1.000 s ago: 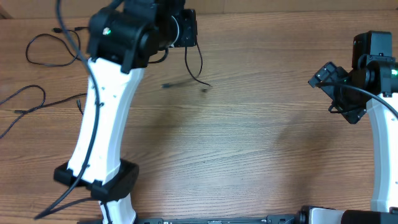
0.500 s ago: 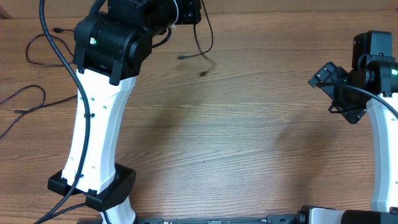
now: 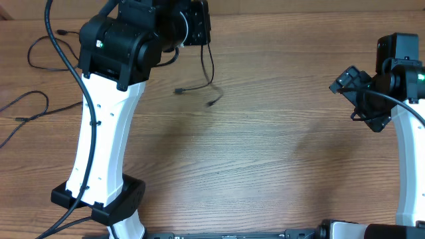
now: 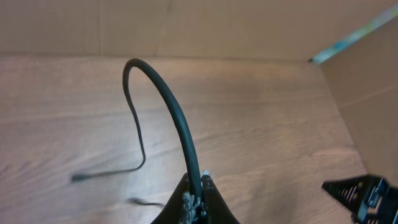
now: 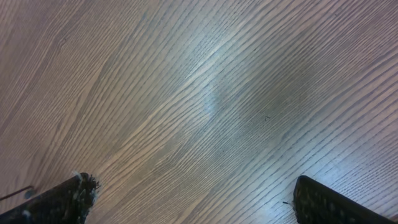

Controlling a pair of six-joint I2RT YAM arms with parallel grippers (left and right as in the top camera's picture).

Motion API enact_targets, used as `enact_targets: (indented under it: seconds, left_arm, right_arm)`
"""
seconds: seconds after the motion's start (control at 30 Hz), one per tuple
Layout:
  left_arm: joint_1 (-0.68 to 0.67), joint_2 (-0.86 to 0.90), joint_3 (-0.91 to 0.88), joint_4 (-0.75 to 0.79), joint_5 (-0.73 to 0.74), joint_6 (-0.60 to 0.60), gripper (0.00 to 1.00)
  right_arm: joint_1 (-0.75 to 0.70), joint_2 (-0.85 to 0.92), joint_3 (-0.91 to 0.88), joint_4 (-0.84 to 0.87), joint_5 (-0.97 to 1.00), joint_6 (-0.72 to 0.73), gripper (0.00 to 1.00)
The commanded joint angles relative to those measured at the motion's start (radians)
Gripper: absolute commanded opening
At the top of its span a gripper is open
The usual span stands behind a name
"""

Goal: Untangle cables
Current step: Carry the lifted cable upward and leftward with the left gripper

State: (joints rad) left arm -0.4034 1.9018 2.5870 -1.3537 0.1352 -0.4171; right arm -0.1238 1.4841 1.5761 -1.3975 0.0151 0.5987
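Note:
My left gripper (image 3: 198, 23) is at the table's far side, shut on a thin black cable (image 3: 209, 66) that hangs from it with both loose ends (image 3: 179, 90) just over the wood. In the left wrist view the cable (image 4: 168, 99) arches up out of the closed jaws (image 4: 198, 198) and curls down to a plug end (image 4: 79, 177). Other black cables (image 3: 46, 60) lie in loose loops at the far left. My right gripper (image 3: 362, 99) is open and empty, raised at the right edge; in the right wrist view its fingers (image 5: 193, 199) frame bare wood.
The wooden table (image 3: 265, 146) fills the view. A cardboard wall (image 4: 348, 74) stands behind and to the right of the table in the left wrist view. The left arm's white link (image 3: 106, 133) crosses the left half of the table.
The left gripper swung the held cable: its free ends moved up and right, then dropped back down toward the table. The right arm has not moved.

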Motion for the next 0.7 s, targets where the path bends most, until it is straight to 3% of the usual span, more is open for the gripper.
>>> enact_targets:
  seconds: [0.0,0.67]
  left_arm:
    - [0.004,-0.018,0.02,-0.039,0.013,-0.01,0.04]
    - [0.003,-0.017,0.02,-0.171,0.05,-0.018,0.04]
  right_arm:
    - [-0.001,-0.001,-0.005,0.005,0.01,-0.002,1.0]
    - [-0.001,-0.001,-0.005,0.005,0.01,-0.002,1.0]
